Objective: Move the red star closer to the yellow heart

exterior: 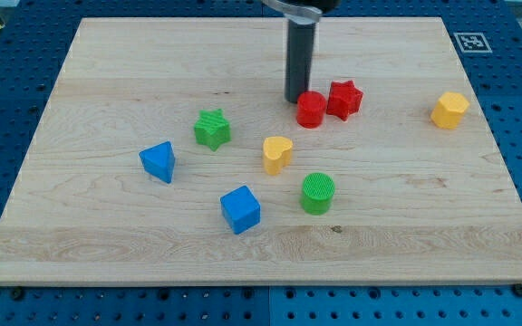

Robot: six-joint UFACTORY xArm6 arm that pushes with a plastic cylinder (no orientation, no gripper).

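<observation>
Nearest the camera, a blue cube (pixel 240 209) is seen below-left of the yellow heart (pixel 277 154). Up-right of the yellow heart, the red star (pixel 343 99) is found touching a red cylinder (pixel 311 110). No claw is fitted; my tip (pixel 295 99) is placed just left of that cylinder, nothing held.

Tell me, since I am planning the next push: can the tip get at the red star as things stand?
Probably not straight away. My tip sits just to the view's left of the red cylinder, which touches the red star and lies between them. Going round the view's top of the cylinder looks free.
</observation>
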